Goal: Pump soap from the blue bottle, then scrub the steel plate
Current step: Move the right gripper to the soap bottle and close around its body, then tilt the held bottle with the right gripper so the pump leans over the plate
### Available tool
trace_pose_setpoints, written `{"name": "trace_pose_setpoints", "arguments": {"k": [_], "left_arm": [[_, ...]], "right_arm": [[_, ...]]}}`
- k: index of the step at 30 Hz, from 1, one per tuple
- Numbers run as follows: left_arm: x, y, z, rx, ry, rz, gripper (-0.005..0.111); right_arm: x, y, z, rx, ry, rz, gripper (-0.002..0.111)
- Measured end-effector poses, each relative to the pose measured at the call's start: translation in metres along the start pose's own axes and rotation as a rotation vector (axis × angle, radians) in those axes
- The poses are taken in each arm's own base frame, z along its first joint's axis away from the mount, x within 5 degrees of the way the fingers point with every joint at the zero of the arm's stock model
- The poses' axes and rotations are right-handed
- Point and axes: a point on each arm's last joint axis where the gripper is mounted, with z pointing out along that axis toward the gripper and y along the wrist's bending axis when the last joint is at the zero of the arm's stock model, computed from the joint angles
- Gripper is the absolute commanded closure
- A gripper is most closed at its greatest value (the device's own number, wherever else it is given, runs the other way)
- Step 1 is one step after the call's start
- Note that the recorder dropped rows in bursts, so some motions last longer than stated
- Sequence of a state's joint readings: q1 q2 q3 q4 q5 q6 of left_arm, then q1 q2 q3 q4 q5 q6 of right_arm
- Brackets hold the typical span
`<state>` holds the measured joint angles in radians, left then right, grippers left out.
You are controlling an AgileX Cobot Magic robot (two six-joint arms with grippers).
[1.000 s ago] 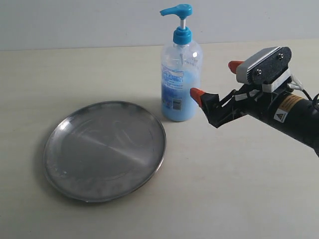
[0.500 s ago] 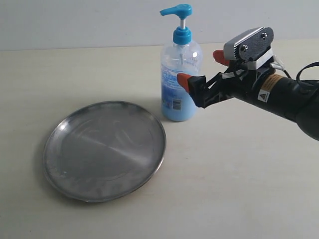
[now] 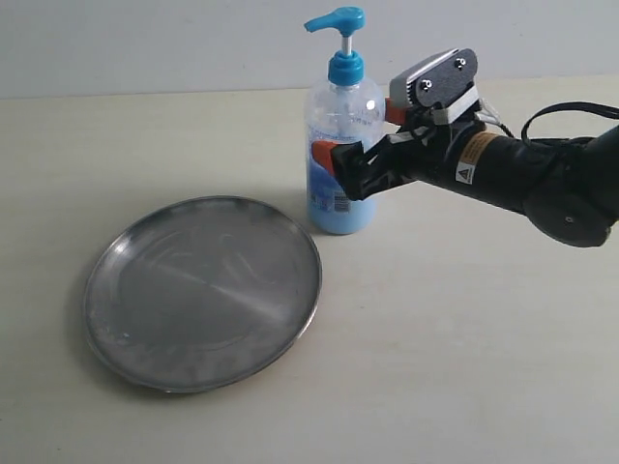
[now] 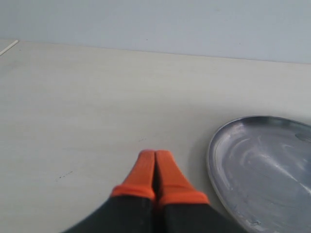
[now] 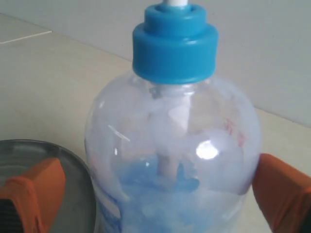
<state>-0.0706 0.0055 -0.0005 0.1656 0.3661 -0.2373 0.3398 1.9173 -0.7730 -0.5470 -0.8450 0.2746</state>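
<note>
Straddling the bottle (image 3: 338, 211) is where the right pincer (image 3: 360, 133) sits, jaws wide, one orange pad on each side of the clear upper body just under the blue collar. In the wrist view one of the pads (image 5: 281, 190) looks like it's touching the plastic or nearly so, and the other has a bit of a gap, so I'd say it's not clamped yet. The bottle stands upright between the jaws, and the blue liquid only fills the part below pad height. The pump head (image 3: 337, 19) is above the pincer with its spout aimed away from the arm.

Past the fingertips, on the far side of the bottle, the plate (image 3: 203, 290) lies flat on the table (image 3: 455, 358), near the bottle's base but apart from it. I can't see any soap on it.

My take on doing this step well: centre first so both pads land together, otherwise the near one shoves the bottle sideways. Squeeze gently too, since that empty upper plastic will probably dent. The spout doesn't look to be over the plate, so the bottle likely needs shifting before pumping.

The left pincer (image 4: 155, 170) is pinched closed on nothing, well above the table, with the plate's rim just beside it
</note>
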Motion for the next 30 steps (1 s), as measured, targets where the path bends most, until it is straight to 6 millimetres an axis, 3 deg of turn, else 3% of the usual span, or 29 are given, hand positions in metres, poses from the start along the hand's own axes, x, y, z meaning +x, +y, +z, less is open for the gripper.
{"name": "trace_pose_setpoints", "arguments": {"k": [8, 23, 25, 30], "left_arm": [[0.0, 0.0, 0.0, 0.0, 0.0, 0.0, 0.106], [0.0, 0.0, 0.0, 0.0, 0.0, 0.0, 0.106], [0.0, 0.0, 0.0, 0.0, 0.0, 0.0, 0.106], [0.0, 0.0, 0.0, 0.0, 0.0, 0.0, 0.106]], "right_arm": [[-0.003, 0.002, 0.013, 0.057, 0.045, 0.016, 0.003], [0.025, 0.001, 0.026, 0.046, 0.051, 0.034, 0.006], [0.024, 0.0, 0.026, 0.046, 0.045, 0.033, 0.015], [0.02, -0.001, 0.03, 0.046, 0.031, 0.026, 0.049]]}}
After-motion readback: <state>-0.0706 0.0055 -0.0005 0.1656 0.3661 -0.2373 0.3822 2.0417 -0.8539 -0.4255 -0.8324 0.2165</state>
